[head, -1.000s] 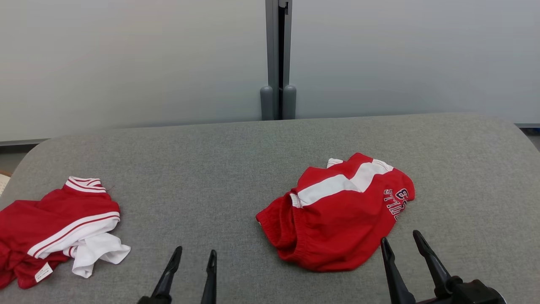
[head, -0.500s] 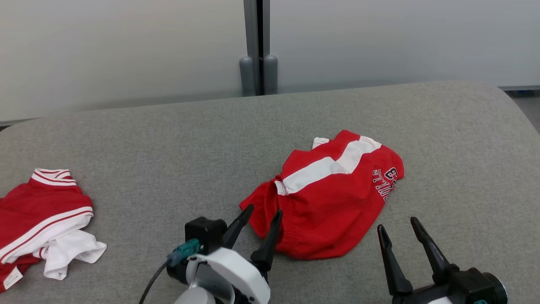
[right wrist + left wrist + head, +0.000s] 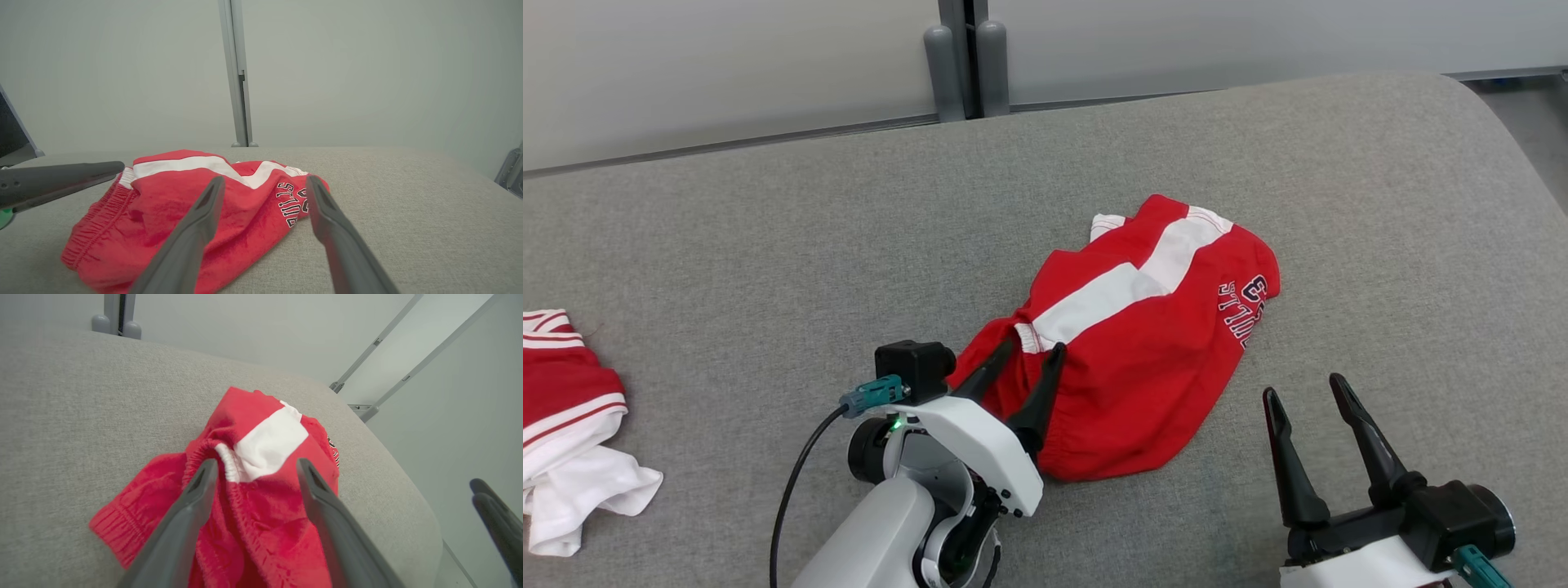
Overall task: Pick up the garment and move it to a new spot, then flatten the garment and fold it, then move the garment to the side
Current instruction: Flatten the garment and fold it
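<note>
Right of centre on the grey fabric-covered tabletop (image 3: 768,245) lies the garment (image 3: 1152,359), a pair of red shorts with a white stripe (image 3: 1111,294), crumpled into a loose heap and not yet flattened. Its long axis runs diagonally, from the gathered waistband (image 3: 204,447) at the near left to the lettered leg end (image 3: 1241,310) at the far right.

The left hand (image 3: 1033,349) is the nearer one: it sits at the waistband end, fingers spread wide and pointing far-right along that axis, with the bunched elastic edge between them in the left wrist view. Whether the fingertips press into the cloth I cannot tell; nothing is gripped. A closing pinch from that position would probably catch the waistband fold.

The right hand (image 3: 1305,390) waits at the near right, just beside the garment's near right edge but apart from it, fingers also wide and holding nothing. The lettered end lies far-left of it, so it would have to travel that way for a second hold.

Well apart at the left edge, a second red and white garment (image 3: 560,400) lies crumpled.
</note>
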Controlling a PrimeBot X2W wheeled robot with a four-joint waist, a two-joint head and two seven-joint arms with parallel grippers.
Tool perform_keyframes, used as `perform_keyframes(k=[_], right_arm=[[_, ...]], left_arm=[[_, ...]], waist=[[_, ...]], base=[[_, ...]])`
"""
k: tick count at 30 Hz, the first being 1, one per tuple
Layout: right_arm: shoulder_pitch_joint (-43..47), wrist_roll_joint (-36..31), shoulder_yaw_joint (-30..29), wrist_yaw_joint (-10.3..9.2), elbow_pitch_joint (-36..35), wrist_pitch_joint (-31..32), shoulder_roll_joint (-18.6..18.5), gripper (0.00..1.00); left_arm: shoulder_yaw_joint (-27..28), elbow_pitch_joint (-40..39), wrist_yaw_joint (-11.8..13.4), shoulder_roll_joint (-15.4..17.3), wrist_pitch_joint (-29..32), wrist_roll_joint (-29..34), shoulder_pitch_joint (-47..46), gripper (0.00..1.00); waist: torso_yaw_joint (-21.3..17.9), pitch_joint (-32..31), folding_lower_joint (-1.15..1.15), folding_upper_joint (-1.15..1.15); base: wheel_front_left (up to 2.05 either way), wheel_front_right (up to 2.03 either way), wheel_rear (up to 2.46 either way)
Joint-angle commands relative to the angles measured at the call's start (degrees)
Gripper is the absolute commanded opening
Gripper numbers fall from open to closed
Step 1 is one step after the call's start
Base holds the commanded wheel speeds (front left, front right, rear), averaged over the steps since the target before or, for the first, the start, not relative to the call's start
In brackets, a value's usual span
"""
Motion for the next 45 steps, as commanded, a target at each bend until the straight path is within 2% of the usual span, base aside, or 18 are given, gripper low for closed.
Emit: perform_keyframes(k=[1, 9, 14, 15, 17, 19, 22, 23, 24, 28, 34, 41, 45], right_arm=[[-0.7, 0.3, 0.0, -0.12, -0.2, 0.0, -0.1, 1.0], [-1.3, 0.5, 0.2, -0.12, -0.1, 0.0, -0.1, 1.0], [-1.8, 1.0, 0.4, -0.12, -0.2, 0.0, -0.1, 1.0], [-1.8, 1.1, 0.3, -0.12, -0.3, 0.0, 0.0, 1.0], [-1.7, 1.2, 0.3, -0.12, -0.2, 0.0, 0.0, 1.0], [-1.9, 1.3, 0.4, -0.12, 0.0, 0.0, 0.0, 1.0], [-2.1, 1.6, 0.5, -0.12, 0.1, 0.0, 0.0, 1.0], [-2.2, 1.6, 0.5, -0.12, 0.1, 0.0, 0.0, 1.0], [-2.3, 1.6, 0.5, -0.12, 0.1, 0.0, 0.0, 1.0], [-2.4, 1.7, 0.5, -0.12, 0.2, 0.0, 0.0, 1.0], [-2.8, 2.1, 0.3, -0.12, 0.2, 0.0, 0.0, 1.0], [-1.6, 3.4, 0.9, -0.12, 0.9, 0.0, 0.0, 1.0], [-0.8, 3.2, 0.3, -0.12, 0.8, 0.0, 0.0, 1.0]], left_arm=[[0.0, 0.4, -0.1, 0.3, 0.0, -0.5, -0.7, 1.0], [1.5, 3.9, -0.4, 0.3, -1.3, -2.7, -1.7, 1.0], [2.2, 5.8, -0.6, 0.3, -2.5, -4.5, -2.8, 0.85], [2.2, 6.1, -0.7, 0.3, -2.6, -4.9, -2.9, 0.79], [2.3, 6.6, -0.9, 0.3, -2.8, -5.8, -3.0, 0.73], [2.3, 7.2, -1.0, 0.3, -3.1, -6.6, -3.2, 0.49], [2.3, 8.0, -1.7, 0.3, -3.1, -8.2, -3.6, 0.33], [2.2, 8.2, -2.0, 0.3, -3.1, -8.5, -3.8, 0.22], [2.2, 8.5, -2.1, 0.3, -3.3, -8.8, -4.0, 0.0], [1.8, 9.4, -3.3, 0.3, -4.4, -9.3, -4.9, 0.0], [1.1, 6.7, -6.6, 0.3, -5.5, -10.9, -8.2, 0.0], [-1.3, -1.4, -8.9, 0.3, 0.6, -14.7, -16.5, 0.0], [-1.5, -10.0, -8.4, 1.1, 4.7, -17.5, -17.0, 0.0]], waist=[[-0.2, 0.2, 0.0, 0.0], [-0.9, 0.9, 0.0, 0.0], [-1.4, 1.3, 0.0, 0.0], [-1.5, 1.4, 0.0, 0.0], [-1.7, 1.5, 0.0, 0.0], [-1.8, 1.5, 0.0, 0.0], [-2.1, 1.7, 0.0, 0.0], [-2.2, 1.8, 0.0, 0.0], [-2.3, 1.8, 0.0, 0.0], [-2.5, 1.7, 0.0, 0.0], [-3.3, 1.0, 0.0, 0.0], [-5.9, -2.1, 0.0, 0.0], [-5.6, -3.2, 0.0, 0.0]], base=[[0.0, 0.0, 0.0], [0.0, 0.0, 0.0], [0.0, 0.0, 0.0], [0.0, 0.0, 0.0], [0.0, 0.0, 0.0], [0.0, 0.0, 0.0], [0.0, 0.0, 0.0], [0.0, 0.0, 0.0], [0.0, 0.0, 0.0], [0.0, 0.0, 0.0], [0.0, 0.0, 0.0], [0.0, 0.0, 0.0], [0.0, 0.0, 0.0]])
